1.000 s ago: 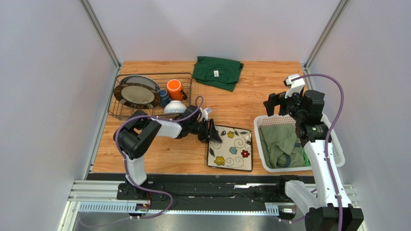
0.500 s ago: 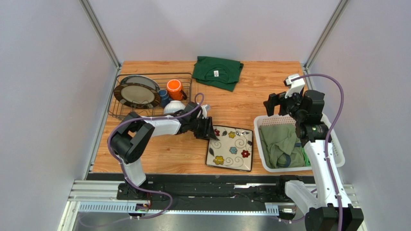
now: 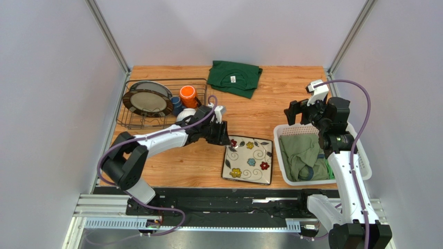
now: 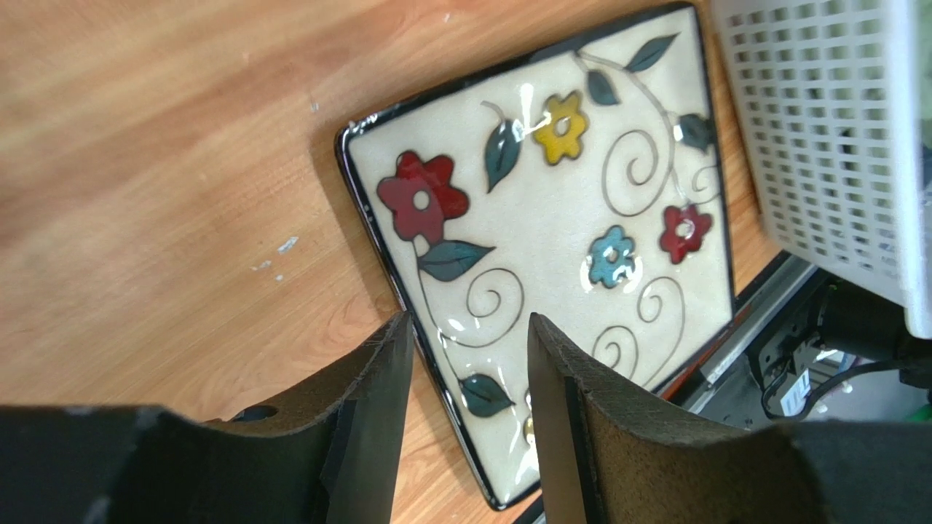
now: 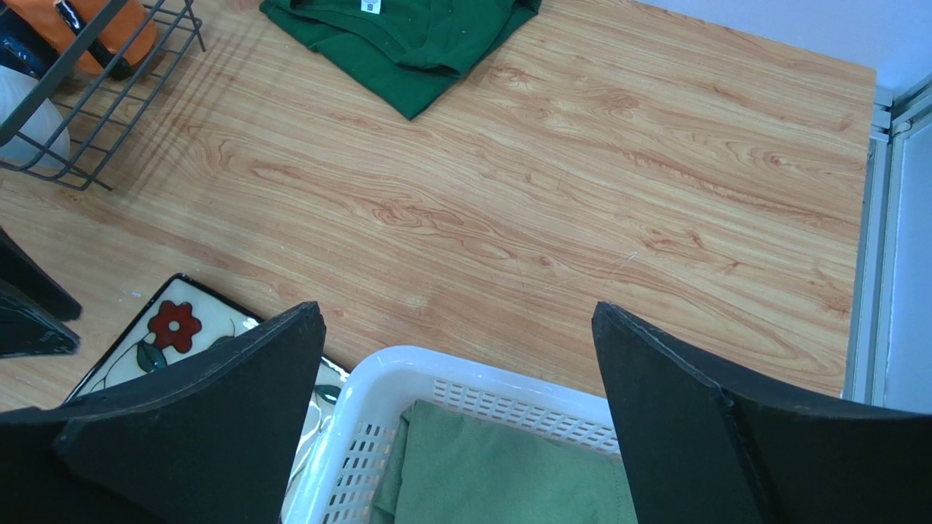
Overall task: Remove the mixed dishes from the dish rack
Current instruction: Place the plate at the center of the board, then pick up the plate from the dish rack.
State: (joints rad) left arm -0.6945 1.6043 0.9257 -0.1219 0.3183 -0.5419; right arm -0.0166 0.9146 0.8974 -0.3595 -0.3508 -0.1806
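The square cream plate (image 3: 248, 159) with coloured flowers lies flat on the table, also seen in the left wrist view (image 4: 569, 218). My left gripper (image 3: 224, 135) hovers open just off its far-left corner, nothing between the fingers (image 4: 465, 322). The dark wire dish rack (image 3: 136, 123) at the back left holds the round dark-rimmed plate (image 3: 151, 99), the orange mug (image 3: 188, 95), the dark blue mug (image 3: 177, 105) and the small white bowl (image 3: 186, 115). My right gripper (image 3: 301, 112) hangs wide open above the white basket's far end (image 5: 457, 317).
A white slatted laundry basket (image 3: 359, 166) with olive cloth (image 3: 304, 155) stands at the right, close to the square plate. A folded dark green shirt (image 3: 234, 78) lies at the back middle. Grey walls close in on both sides.
My left gripper has drawn back from the square plate's corner toward the rack, and the arm has stretched out. The plate stays flat. The right arm has not moved.
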